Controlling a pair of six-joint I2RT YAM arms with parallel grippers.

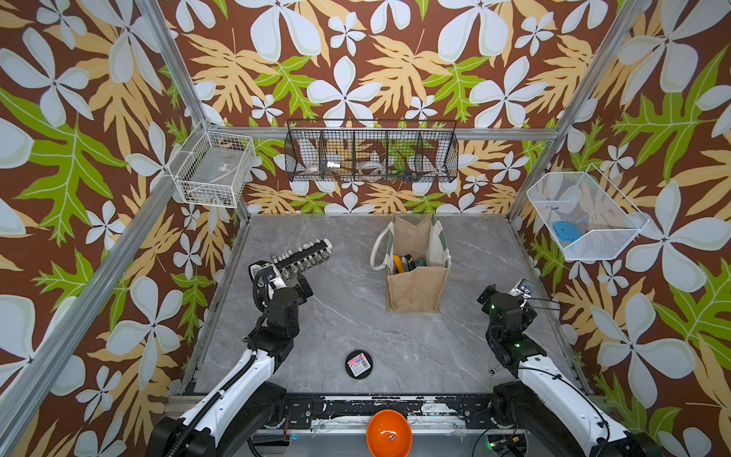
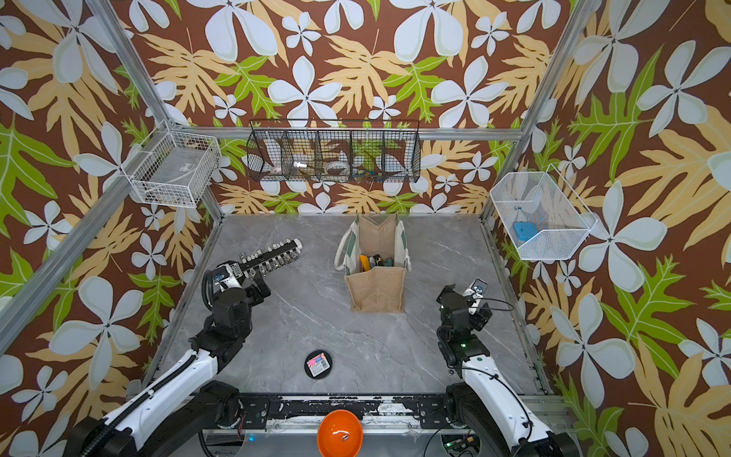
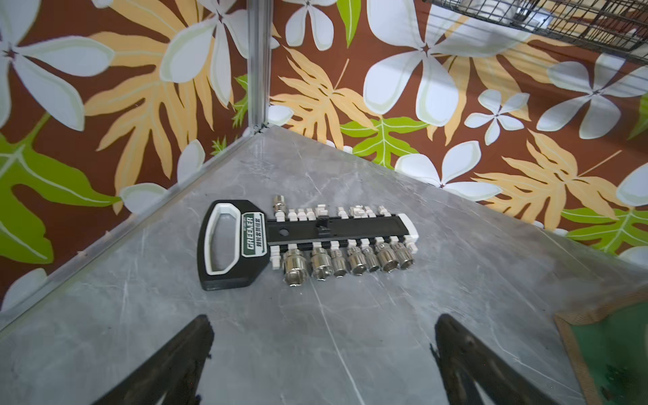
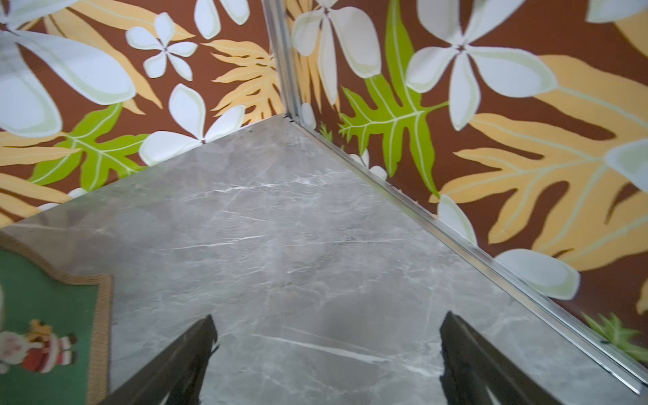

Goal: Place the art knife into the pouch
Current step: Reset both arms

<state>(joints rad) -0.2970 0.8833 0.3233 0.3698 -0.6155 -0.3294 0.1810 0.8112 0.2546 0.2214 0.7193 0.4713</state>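
Both grippers empty, jaws spread wide.

- left gripper point(image 3: 324, 322): nothing between the fingers point(image 3: 196, 343), just bare marble table point(image 1: 395, 348). It points at the socket set rail point(image 3: 315, 238) lying flat just ahead of it, not touching.
- right gripper point(image 4: 326, 322): same, fingers wide apart over bare table, aimed at the far right corner.
- pouch point(image 1: 415, 289): stands upright toward the back middle of the table, mouth open, white rope handle hanging over its left side. It sits between the two arms and well apart from both. In the left wrist view only its green panel corner point(image 3: 617, 350) shows at the frame edge. The right wrist view catches the green printed panel point(image 4: 45, 308) off to the side of the jaws.
- art knife: can't pick it out for certain. In both top views the pouch holds a cluster of tools: a yellow-handled tool point(image 1: 397, 264) leaning inside, dark and teal ones next to it. Nothing knife-like on the open table or near either gripper.

Also on the table: round black tin point(image 1: 358, 365) near the front, between the arm bases. Orange bowl point(image 1: 389, 433) sits below the front rail.
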